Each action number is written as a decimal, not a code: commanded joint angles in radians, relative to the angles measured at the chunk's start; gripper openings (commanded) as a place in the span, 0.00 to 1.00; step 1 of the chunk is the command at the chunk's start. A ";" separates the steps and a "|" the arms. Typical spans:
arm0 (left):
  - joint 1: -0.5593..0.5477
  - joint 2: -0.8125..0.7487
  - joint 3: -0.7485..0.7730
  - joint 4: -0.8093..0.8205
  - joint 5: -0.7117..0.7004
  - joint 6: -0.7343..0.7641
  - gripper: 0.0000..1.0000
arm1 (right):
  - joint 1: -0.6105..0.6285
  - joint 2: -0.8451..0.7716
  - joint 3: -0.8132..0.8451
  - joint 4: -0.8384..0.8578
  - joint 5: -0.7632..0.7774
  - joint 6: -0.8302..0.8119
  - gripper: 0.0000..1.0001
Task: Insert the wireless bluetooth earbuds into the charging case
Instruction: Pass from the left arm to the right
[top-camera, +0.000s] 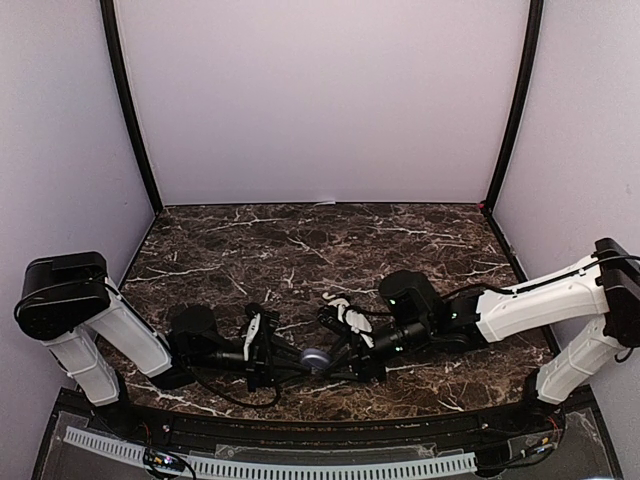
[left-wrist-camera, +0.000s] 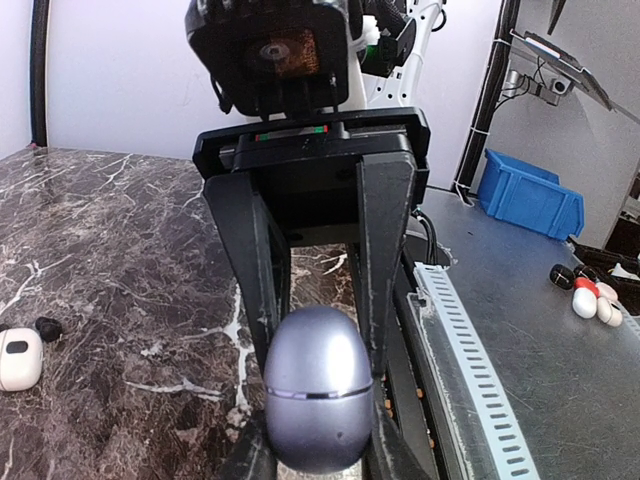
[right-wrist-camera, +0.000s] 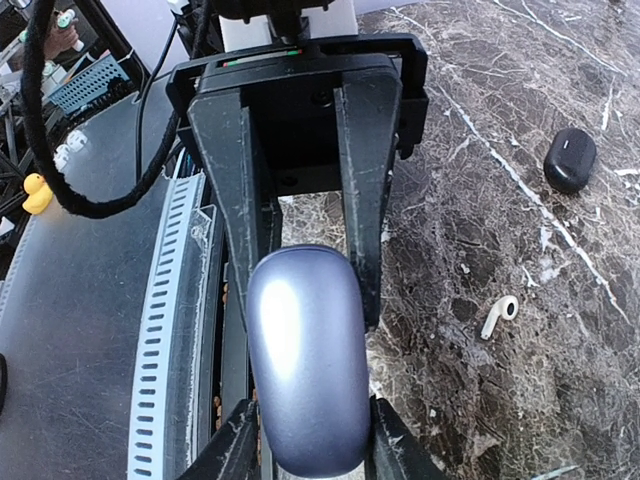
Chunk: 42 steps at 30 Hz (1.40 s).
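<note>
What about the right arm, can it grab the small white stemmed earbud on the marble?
Probably not: the right gripper straddles the lavender oval case the left gripper holds, though the white earbud lies unobstructed.

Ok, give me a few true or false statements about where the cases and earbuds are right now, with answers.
1. The left gripper is shut on the grey case. True.
2. The grey case stands open. False: its lid is closed.
3. A white earbud lies loose on the marble table. True.
4. The black case touches the white earbud. False: they lie apart on the table.
</note>
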 joint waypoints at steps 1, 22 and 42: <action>0.002 -0.033 0.011 0.012 0.003 -0.007 0.00 | 0.015 0.002 0.026 0.012 0.006 -0.006 0.33; 0.002 -0.042 0.020 0.011 0.018 -0.014 0.00 | 0.029 -0.055 0.001 0.017 0.071 -0.045 0.43; 0.002 -0.055 0.011 0.004 -0.013 -0.025 0.33 | 0.035 -0.048 0.009 0.009 0.123 -0.015 0.05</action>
